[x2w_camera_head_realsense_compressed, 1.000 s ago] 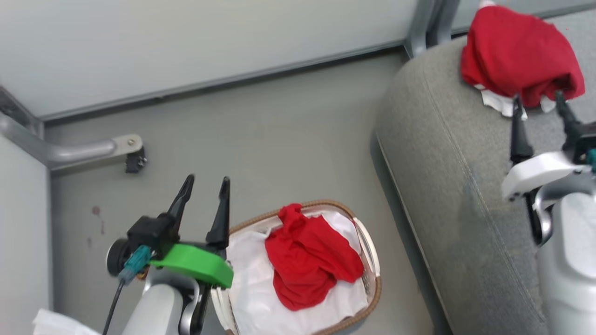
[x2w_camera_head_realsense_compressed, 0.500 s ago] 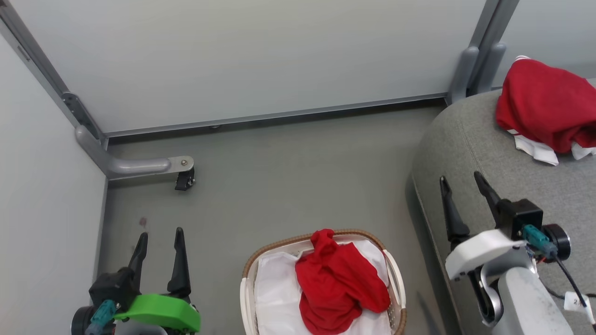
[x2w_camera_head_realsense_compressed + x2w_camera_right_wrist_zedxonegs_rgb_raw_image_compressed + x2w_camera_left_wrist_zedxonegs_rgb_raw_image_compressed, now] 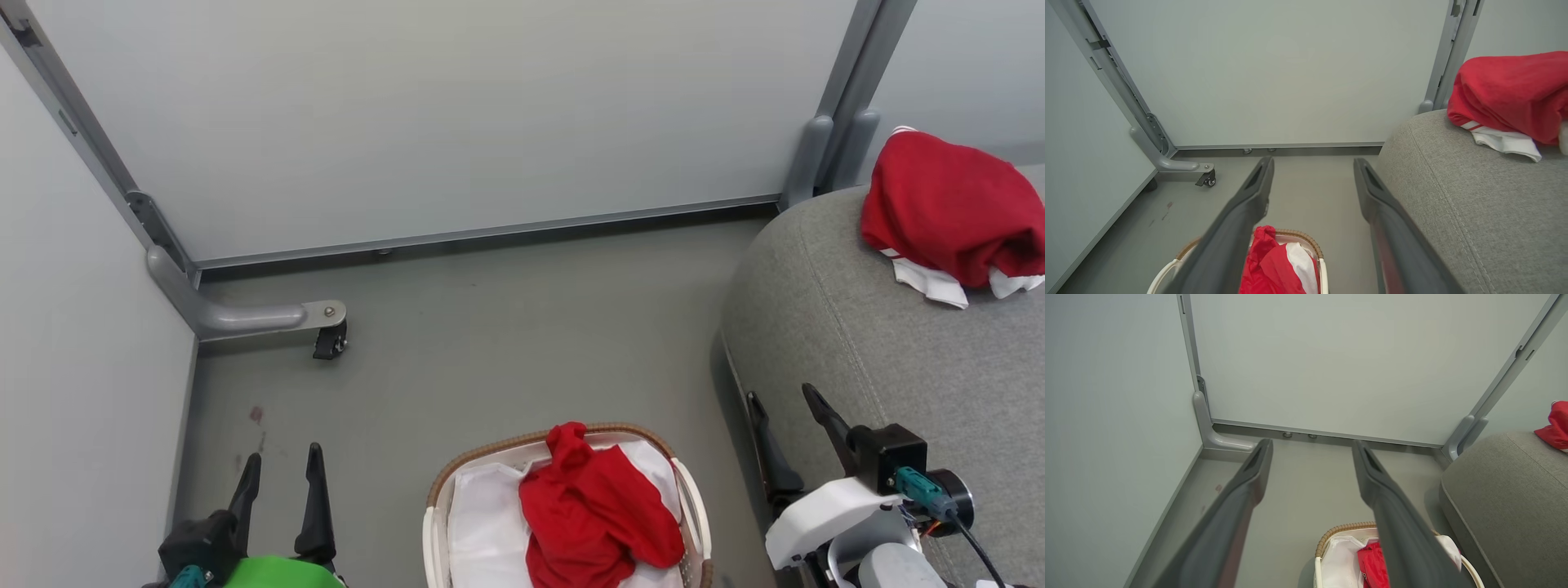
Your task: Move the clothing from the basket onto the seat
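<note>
One soft red white-trimmed garment (image 3: 939, 204) lies on the large grey upholstered seat (image 3: 857, 367); a second red garment (image 3: 600, 514) sits crumpled in the small white brown-rimmed perforated basket (image 3: 431, 531). Your left gripper (image 3: 282, 454) and right gripper (image 3: 780, 394) flank it, fingers apart and empty, likely poised for that pick.

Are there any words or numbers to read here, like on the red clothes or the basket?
There are none to read.
The red clothing on the seat has white trim but no letters.
The other clothing and the basket bear no marks that I can see.
</note>
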Robot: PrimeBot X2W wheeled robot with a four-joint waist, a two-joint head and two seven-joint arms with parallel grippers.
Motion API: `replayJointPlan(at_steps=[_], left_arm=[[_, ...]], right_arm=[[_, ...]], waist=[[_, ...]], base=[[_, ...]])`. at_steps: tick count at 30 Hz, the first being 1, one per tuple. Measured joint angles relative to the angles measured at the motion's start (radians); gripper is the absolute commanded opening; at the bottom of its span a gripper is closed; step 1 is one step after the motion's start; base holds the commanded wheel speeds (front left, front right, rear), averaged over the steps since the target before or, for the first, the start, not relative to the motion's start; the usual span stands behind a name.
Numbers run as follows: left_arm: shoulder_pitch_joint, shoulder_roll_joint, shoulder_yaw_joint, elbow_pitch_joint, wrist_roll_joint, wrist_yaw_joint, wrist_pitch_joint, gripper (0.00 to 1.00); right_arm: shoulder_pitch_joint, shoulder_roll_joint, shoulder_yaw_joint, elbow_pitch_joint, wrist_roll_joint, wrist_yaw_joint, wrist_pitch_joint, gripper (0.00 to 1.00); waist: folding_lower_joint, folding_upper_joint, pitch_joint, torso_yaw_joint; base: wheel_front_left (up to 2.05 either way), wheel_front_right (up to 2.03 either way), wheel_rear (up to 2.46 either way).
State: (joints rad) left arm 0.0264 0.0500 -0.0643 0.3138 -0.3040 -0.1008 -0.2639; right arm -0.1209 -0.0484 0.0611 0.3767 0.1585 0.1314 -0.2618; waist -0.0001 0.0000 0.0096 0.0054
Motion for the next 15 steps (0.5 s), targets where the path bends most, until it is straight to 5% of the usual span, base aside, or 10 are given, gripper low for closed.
replayJointPlan(at_steps=[15], left_arm=[[0.0,0.0,-0.008,0.002,0.007,0.004,0.0,1.0]], right_arm=[[-0.001,0.0,-0.006,-0.006,-0.002,0.0,0.0,1.0]], waist=[[0.0,0.0,-0.001,-0.001]], base=[[0.0,0.0,0.0]])
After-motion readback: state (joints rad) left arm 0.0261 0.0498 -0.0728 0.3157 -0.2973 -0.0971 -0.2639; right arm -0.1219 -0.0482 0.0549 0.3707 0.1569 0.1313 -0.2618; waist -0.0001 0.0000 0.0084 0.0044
